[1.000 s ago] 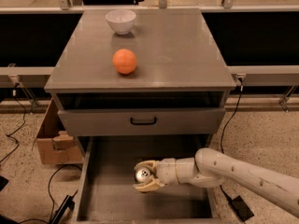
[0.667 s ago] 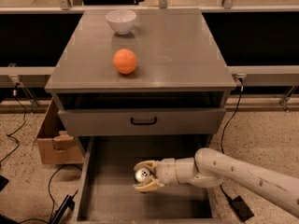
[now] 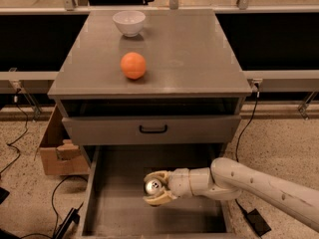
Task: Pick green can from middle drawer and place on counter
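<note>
The green can (image 3: 152,186) shows only its shiny silver top with pull tab, inside the open middle drawer (image 3: 109,213), near its centre. My gripper (image 3: 155,188) reaches in from the right on a white arm, and its tan fingers (image 3: 158,199) close around the can, one above and one below. The can seems to stand on or just above the drawer's grey floor. The counter (image 3: 184,49) is the flat grey top of the cabinet above.
An orange ball (image 3: 133,65) and a white bowl (image 3: 129,22) sit on the counter's left half. A shut drawer front with a black handle (image 3: 153,129) is above the open drawer. A cardboard box (image 3: 57,151) and cables lie on the floor at left.
</note>
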`<state>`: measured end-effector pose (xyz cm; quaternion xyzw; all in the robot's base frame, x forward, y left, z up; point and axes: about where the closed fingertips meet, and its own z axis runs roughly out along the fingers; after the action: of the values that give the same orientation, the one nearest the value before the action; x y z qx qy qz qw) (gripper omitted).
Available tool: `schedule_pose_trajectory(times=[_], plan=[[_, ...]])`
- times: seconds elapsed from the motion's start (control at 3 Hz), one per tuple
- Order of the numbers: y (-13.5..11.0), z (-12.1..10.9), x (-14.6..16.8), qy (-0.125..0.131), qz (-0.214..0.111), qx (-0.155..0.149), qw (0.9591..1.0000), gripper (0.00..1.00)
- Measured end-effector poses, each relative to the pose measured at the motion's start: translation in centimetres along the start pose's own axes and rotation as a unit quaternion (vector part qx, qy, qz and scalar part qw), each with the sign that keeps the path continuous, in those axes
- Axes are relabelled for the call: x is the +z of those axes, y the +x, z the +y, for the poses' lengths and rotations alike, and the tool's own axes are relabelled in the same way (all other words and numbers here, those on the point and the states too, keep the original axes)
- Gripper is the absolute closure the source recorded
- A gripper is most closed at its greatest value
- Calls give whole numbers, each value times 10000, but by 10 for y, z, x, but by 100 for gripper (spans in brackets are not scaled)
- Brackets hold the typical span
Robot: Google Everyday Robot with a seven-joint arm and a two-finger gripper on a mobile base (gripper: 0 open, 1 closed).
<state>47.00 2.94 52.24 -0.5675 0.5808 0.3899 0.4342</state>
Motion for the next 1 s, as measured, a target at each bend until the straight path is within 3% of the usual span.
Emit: schedule_pose_trajectory(times=[0.33, 0.67, 1.0], plan=[[-36, 8, -28, -130, -230, 57, 9996, 100], [-99, 36, -60, -398, -410, 175, 9982, 100], [-179, 47, -92, -497, -326, 242, 9979, 100]])
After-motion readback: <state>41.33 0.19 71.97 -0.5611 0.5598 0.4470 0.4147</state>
